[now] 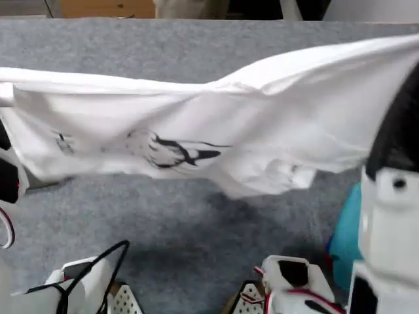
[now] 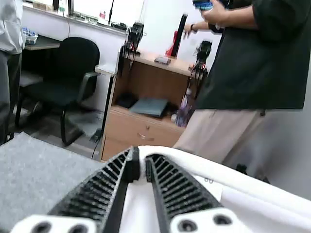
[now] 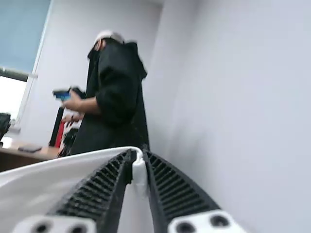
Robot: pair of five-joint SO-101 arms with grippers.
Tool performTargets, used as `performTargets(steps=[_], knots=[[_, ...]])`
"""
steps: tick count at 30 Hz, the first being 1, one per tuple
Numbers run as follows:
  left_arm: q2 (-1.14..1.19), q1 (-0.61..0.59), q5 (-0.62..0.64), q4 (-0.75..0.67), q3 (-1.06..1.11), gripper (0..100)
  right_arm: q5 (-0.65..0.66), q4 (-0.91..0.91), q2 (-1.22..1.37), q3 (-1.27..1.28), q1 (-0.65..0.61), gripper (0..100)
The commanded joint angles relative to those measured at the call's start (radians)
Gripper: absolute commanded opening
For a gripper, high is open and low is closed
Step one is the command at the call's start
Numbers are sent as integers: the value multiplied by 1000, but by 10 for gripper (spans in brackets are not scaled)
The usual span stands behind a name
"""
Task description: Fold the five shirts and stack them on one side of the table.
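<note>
A white shirt with a dark winged print hangs stretched across the table in the high view, held up off the grey surface between both arms. My left gripper is shut on the shirt's white edge, with cloth pinched between its ribbed black fingers. My right gripper is also shut on the white shirt, a fold of cloth squeezed between its fingers. The shirt sags in the middle and rises toward the right side of the high view.
The grey table shows below and behind the shirt. A blue-teal object sits at the right beside a white arm body. Arm bases and cables stand at the near edge.
</note>
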Motion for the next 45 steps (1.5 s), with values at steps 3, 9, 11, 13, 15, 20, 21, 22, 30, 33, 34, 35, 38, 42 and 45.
performTargets(steps=[3, 9, 11, 13, 15, 20, 21, 22, 30, 33, 34, 35, 38, 42, 45], knots=[[-102, -12, -25, 9, 28, 19, 11, -69, -27, -13, 16, 4], [-265, -11, -75, 8, 338, 19, 20, -101, -70, -15, 16, 4], [-289, -9, -137, 0, 448, 19, 54, -114, -102, -12, 16, 4], [-297, -9, -167, -3, 542, 19, 71, -124, -130, -7, 16, 4], [-302, -9, -170, 0, 589, 19, 91, -124, -150, -7, 16, 4], [-317, -8, -172, -2, 703, 19, 117, -114, -165, -2, 18, 4], [-317, 3, -172, -3, 733, 19, 117, -109, -163, 13, 18, 4], [-312, 26, -173, -6, 769, 19, 117, -106, -163, 42, 16, 4], [-306, 169, -186, -305, 1181, 19, 123, -247, -165, 532, 15, 4], [-306, 173, -184, -548, 1376, 19, 123, -373, -163, 757, 12, 4], [-305, 176, -183, -621, 1428, 19, 123, -428, -163, 843, 12, 4], [-303, 178, -183, -698, 1479, 19, 123, -496, -163, 935, 12, 4], [-254, 178, -181, -924, 1565, 19, 137, -726, -140, 1193, 10, 4], [-91, 195, -180, -1114, 1501, 20, 187, -934, -38, 1353, -12, 4], [84, 226, -186, -1143, 1361, 20, 184, -999, 70, 1353, -19, 4]])
